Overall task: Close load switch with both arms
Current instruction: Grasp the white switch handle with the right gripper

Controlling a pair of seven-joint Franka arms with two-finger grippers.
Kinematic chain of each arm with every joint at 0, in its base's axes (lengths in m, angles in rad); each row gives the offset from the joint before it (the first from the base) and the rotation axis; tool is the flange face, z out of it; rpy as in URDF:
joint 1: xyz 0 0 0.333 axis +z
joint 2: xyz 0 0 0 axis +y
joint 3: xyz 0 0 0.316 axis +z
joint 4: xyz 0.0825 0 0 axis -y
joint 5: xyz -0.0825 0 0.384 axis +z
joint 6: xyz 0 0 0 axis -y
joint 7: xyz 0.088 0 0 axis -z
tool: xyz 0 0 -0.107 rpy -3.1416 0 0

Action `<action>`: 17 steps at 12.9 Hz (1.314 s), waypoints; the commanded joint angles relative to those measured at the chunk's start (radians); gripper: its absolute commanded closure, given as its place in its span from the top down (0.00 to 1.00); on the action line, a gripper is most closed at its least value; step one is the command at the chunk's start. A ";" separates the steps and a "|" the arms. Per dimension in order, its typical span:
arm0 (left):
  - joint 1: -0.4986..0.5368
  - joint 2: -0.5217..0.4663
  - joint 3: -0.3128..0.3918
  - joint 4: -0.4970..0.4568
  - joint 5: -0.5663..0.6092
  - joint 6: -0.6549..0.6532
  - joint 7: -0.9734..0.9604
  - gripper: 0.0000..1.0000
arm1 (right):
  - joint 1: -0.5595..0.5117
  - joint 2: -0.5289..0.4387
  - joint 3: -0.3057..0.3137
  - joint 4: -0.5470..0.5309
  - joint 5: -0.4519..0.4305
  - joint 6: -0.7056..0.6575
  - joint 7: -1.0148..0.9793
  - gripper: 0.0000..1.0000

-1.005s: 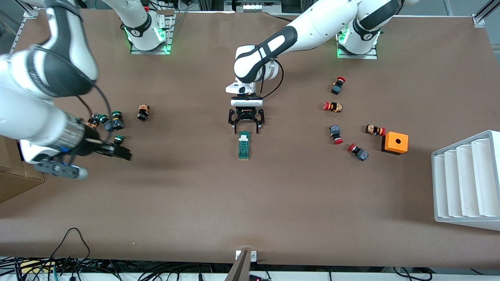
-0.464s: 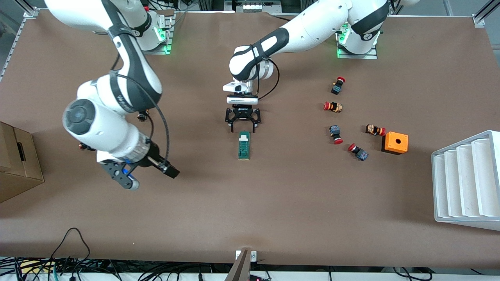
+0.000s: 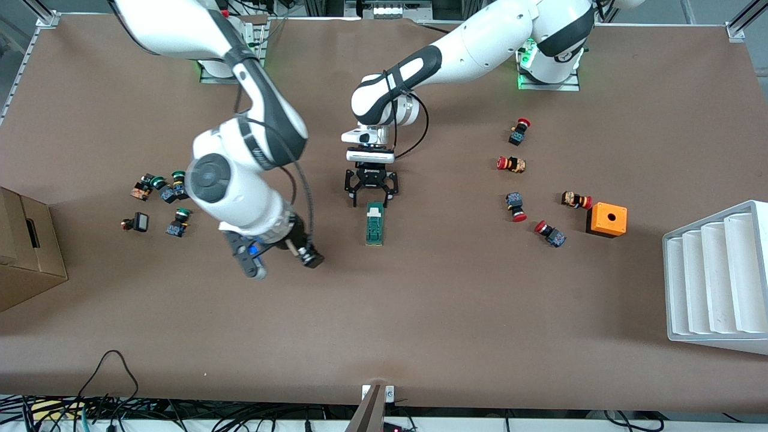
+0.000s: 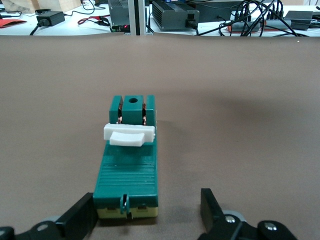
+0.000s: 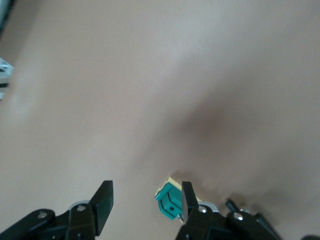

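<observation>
The load switch (image 3: pixel 375 223) is a narrow dark-green block standing upright mid-table, with its white tab (image 3: pixel 375 210) near the top. My left gripper (image 3: pixel 370 193) is open and low at the foot of the switch. In the left wrist view the switch (image 4: pixel 131 160) stands between the two black fingers (image 4: pixel 80 216), nearer to one finger than the other, and I see no contact. My right gripper (image 3: pixel 303 253) hangs open over bare table beside the switch, toward the right arm's end. The right wrist view shows the switch (image 5: pixel 170 202) partly hidden by one finger (image 5: pixel 189 200).
Green-capped push buttons (image 3: pixel 162 192) lie toward the right arm's end, next to a cardboard box (image 3: pixel 24 252). Red-capped push buttons (image 3: pixel 516 165), an orange box with a hole (image 3: pixel 607 219) and a white stepped rack (image 3: pixel 717 276) stand toward the left arm's end.
My right arm has swung from the right arm's end of the table in toward the switch. My left gripper has shifted slightly at the foot of the switch. The switch has not moved.
</observation>
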 commanded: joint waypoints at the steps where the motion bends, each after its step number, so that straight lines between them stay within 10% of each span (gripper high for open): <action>1: -0.005 0.036 0.025 0.035 0.052 0.013 -0.010 0.89 | 0.046 0.044 -0.015 0.034 0.019 0.020 0.141 0.63; 9: -0.004 0.037 0.033 0.030 0.053 0.014 -0.008 0.24 | 0.176 0.132 -0.013 -0.003 0.016 0.112 0.364 0.56; 17: -0.005 0.037 0.033 0.030 0.053 0.014 -0.010 0.22 | 0.182 0.087 0.036 -0.135 -0.010 0.154 0.421 0.56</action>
